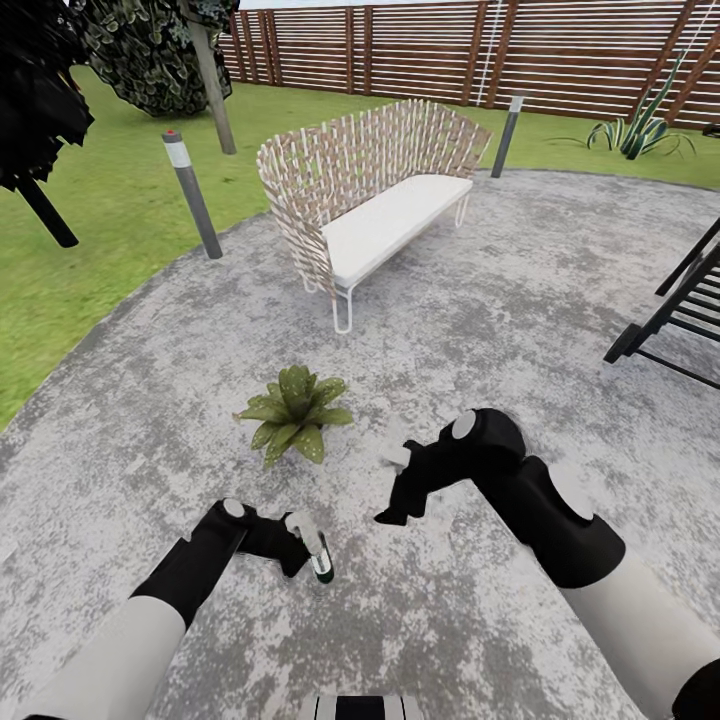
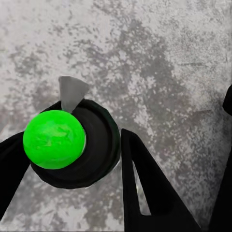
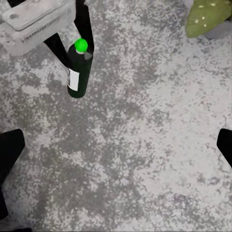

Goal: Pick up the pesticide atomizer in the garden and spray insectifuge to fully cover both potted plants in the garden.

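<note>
The left gripper is pinching the atomizer over the paving, near a plant; the right gripper's fingers are spreading wide, holding nothing.

Pesticide atomizer body mostly hidden behind left gripper fingers; label unreadable. Black slatted chair cut by frame's right edge. Dark shrub cropped at top left corner. Potted plant cropped, pot barely showing.
</note>
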### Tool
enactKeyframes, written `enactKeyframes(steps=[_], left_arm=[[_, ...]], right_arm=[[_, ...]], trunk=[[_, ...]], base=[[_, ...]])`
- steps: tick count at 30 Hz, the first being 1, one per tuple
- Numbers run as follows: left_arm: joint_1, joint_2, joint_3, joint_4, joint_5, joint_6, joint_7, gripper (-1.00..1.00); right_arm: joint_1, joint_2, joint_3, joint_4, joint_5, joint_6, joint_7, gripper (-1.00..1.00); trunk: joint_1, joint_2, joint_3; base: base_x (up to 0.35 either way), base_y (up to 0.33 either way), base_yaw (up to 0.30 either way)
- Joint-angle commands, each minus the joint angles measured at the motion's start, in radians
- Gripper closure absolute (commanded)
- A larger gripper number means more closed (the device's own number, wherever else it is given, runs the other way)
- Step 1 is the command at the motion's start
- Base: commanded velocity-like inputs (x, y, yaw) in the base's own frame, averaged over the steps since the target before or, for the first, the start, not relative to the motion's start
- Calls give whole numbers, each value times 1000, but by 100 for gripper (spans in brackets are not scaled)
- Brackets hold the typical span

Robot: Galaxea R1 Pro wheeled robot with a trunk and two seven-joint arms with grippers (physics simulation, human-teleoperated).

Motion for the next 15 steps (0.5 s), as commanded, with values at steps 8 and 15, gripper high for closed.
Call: enactKeyframes(steps=[8, 15], left_arm=[[0, -2, -9, -35, -1, -38, 32, 100], [9, -29, -11, -33, 0, -39, 130, 100]], right_arm=[[-50, 37, 9, 1, 4, 74, 10, -100], [-50, 21, 5, 3, -10, 80, 10, 100]], trunk=[[0, 0, -1], [0, 0, -1]], base=[[0, 0, 0], [0, 0, 0]])
